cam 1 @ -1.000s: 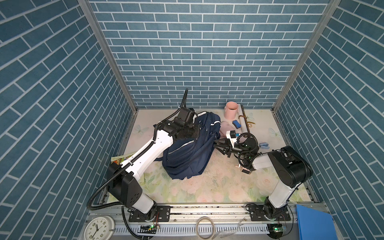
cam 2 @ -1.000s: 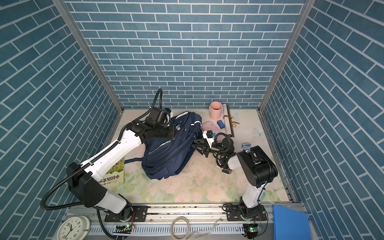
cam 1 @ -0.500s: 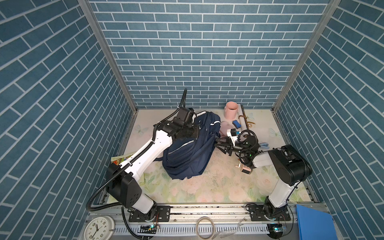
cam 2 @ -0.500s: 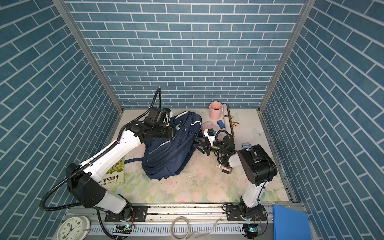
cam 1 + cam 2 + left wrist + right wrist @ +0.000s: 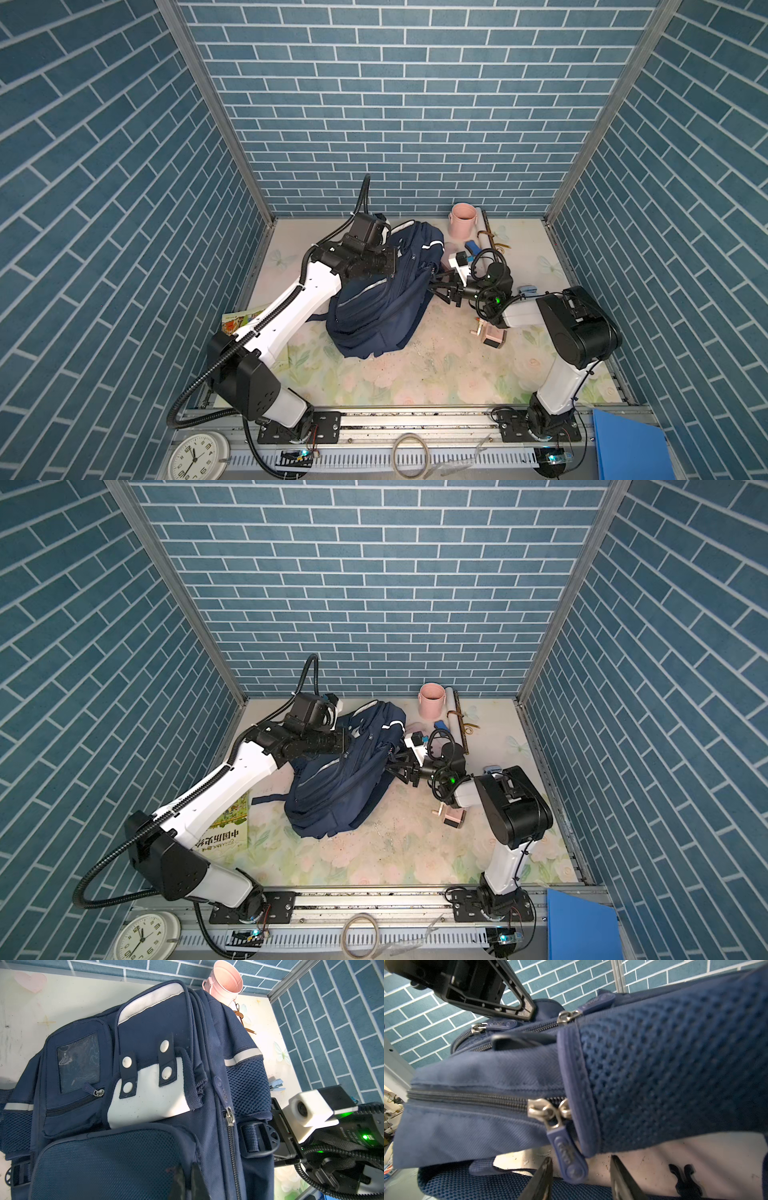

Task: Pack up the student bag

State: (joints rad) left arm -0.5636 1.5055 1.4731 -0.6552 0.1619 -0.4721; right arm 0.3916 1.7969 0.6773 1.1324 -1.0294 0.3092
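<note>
Two grippers flank the student bag (image 5: 374, 307), which slumps on the table (image 5: 415, 374) between them. It is soft, limp cloth, probably light while this flat, so it should sag wherever nothing supports it. Its long axis runs from the base, near the back wall, to the top end, farthest from both sets of jaws. The left jaws are pinched tight on its front fabric. The right gripper (image 5: 581, 1180) stands half open and empty. The zipper pull (image 5: 568, 1153) dangling just ahead between its fingers looks like the best place to grip.
</note>
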